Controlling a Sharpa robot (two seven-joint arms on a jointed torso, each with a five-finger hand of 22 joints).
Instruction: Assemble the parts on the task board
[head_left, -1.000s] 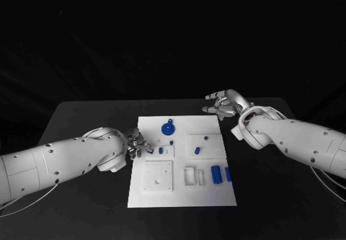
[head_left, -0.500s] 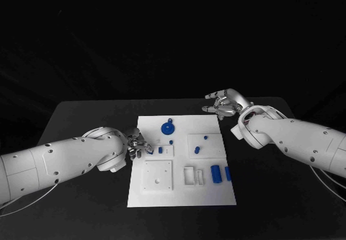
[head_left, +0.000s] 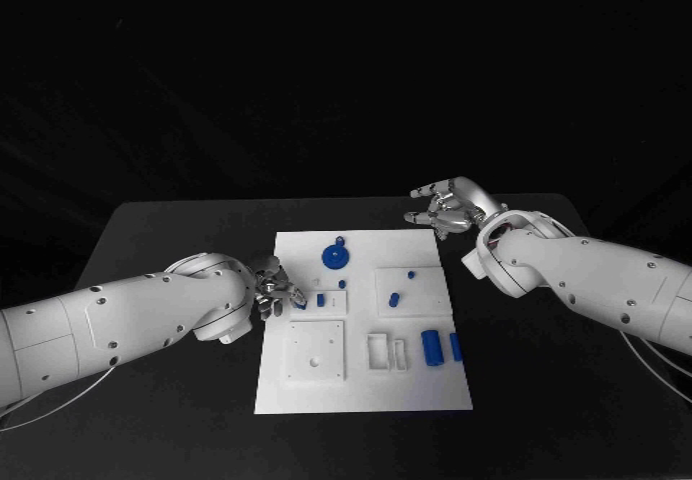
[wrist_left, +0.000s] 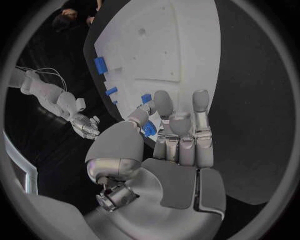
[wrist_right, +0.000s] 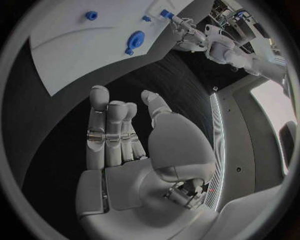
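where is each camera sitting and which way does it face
Head view: on the robot's head, looking down at the task board; both arms, left hand, right hand.
Left wrist view: behind the left hand, facing the board; its fingers pinch a blue part.
Right wrist view: behind the empty right hand, facing the board's far end.
Shared: the round blue part.

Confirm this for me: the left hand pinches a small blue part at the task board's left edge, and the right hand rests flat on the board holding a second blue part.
Half of that is wrong. The right hand is off the task board, beyond its far right corner, fingers apart and holding nothing, as the head view and right wrist view show. The left hand does pinch a small blue part at the board's left edge.
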